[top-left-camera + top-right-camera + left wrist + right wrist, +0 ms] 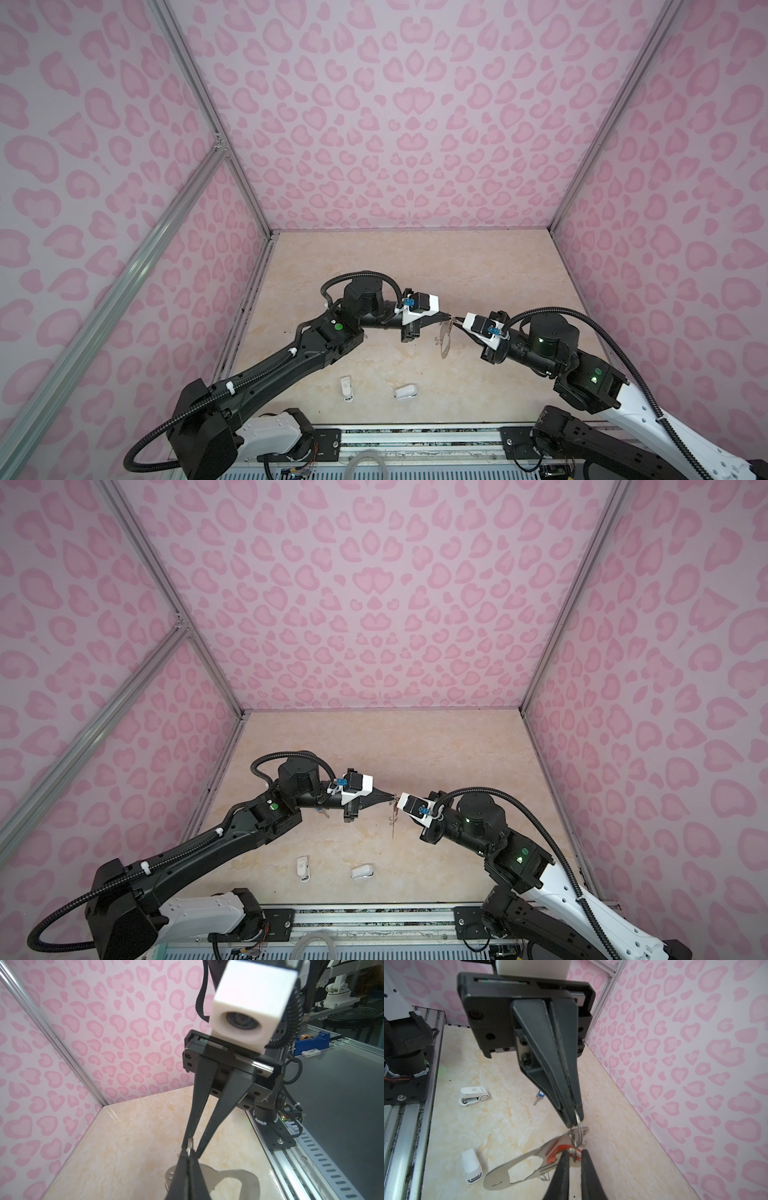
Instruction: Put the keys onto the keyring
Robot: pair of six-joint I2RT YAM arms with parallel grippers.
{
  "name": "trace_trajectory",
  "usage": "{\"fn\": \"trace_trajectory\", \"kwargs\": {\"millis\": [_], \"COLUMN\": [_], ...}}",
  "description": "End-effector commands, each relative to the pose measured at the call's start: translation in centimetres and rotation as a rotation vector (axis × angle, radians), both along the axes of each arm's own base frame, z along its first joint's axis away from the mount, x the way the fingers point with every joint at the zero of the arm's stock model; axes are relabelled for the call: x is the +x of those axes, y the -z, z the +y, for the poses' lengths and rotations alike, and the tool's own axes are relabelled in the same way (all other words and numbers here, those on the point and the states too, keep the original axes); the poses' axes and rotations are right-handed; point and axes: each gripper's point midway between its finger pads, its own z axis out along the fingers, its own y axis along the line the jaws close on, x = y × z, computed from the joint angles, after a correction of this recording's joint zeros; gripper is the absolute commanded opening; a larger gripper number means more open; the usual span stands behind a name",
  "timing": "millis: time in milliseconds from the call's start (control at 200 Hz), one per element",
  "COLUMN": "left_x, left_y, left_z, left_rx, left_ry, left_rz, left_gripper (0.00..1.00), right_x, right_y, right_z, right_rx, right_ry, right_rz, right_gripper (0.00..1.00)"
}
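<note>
Because the left gripper [575,1121] is clamped fully on a wire ring [578,1119], the keyring [500,1176] hangs from that ring above the table [508,1126], free to swing. We see the right gripper [575,1152] with its fingers [562,1167] a narrow gap apart around the silver head of the orange-tagged key [560,1150]; we cannot tell whether they pinch it. The blue-tagged key [539,1096] lies on the table. We judge both keys light, stiff and slippery: grip across the flat head, leaving the hole clear. The ring looks springy.
</note>
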Motion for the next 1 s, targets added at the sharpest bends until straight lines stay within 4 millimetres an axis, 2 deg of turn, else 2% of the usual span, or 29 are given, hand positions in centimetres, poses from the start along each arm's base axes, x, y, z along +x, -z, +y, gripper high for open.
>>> {"fn": "trace_trajectory", "kwargs": {"millis": [0, 210, 335, 690, 870, 995], "left_x": [0.0, 0.3, 0.7, 1.6, 1.5, 1.0], "left_y": [-0.8, -1.3, -1.9, -1.5, -1.5, -1.5], "left_z": [-0.2, -0.2, -0.7, -1.5, -1.2, -1.1], "left_rx": [-0.022, -0.037, -0.064, -0.097, -0.096, -0.094], "left_ry": [0.007, -0.012, -0.022, -0.059, -0.052, -0.016], "left_rz": [-0.027, -0.041, -0.044, -0.033, -0.035, -0.034], "left_gripper": [0.03, 0.03, 0.03, 0.03, 0.03, 0.03], "right_x": [0.1, 0.5, 0.9, 1.4, 1.4, 0.5], "right_y": [-0.9, 0.0, 0.3, -0.7, -0.1, -1.0], "right_z": [0.3, -0.1, -0.3, 0.5, -1.0, -1.8], "right_rx": [0.024, -0.011, -0.016, 0.069, 0.059, 0.107], "right_ry": [-0.005, 0.025, 0.051, 0.058, 0.094, 0.076], "right_rz": [-0.023, -0.008, 0.001, 0.013, 0.021, 0.027], "right_gripper": [0.09, 0.00, 0.00, 0.00, 0.12, 0.20]}}
